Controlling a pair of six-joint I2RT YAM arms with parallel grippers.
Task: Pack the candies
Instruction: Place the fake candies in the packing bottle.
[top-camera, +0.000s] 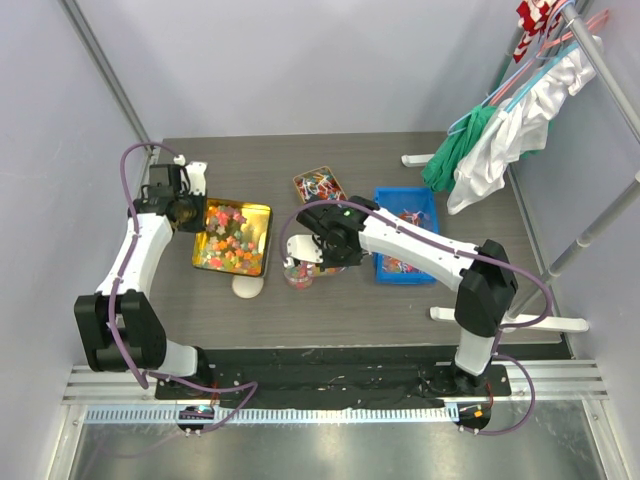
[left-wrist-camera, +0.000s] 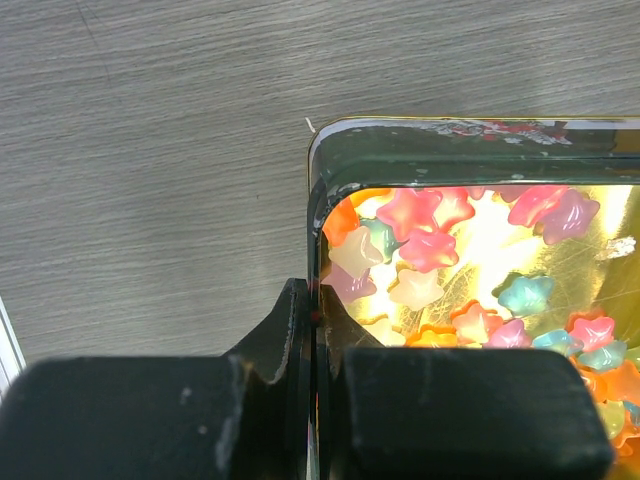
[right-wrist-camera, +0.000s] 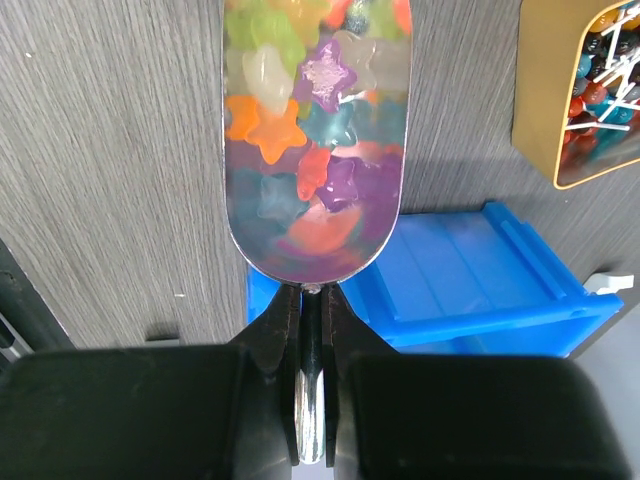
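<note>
The candies (top-camera: 230, 240) are small star-shaped gummies in pink, orange, yellow and teal, piled in a gold tray (top-camera: 262, 212) left of centre. My left gripper (top-camera: 187, 211) is shut on the tray's left rim; in the left wrist view its jaws (left-wrist-camera: 313, 300) pinch the dark rim (left-wrist-camera: 450, 150) with candies (left-wrist-camera: 430, 245) just inside. My right gripper (top-camera: 318, 254) is shut on the handle of a metal scoop (right-wrist-camera: 315, 150) full of candies (right-wrist-camera: 320, 80), seen in the right wrist view (right-wrist-camera: 313, 300). It hovers by a small clear jar (top-camera: 298, 273) holding candies.
A white lid (top-camera: 248, 287) lies beside the jar. A small gold tin of lollipops (top-camera: 319, 185) stands further back and also shows in the right wrist view (right-wrist-camera: 590, 90). A blue bin (top-camera: 405, 235) sits right of centre. A clothes rack with garments (top-camera: 500, 130) stands at the right.
</note>
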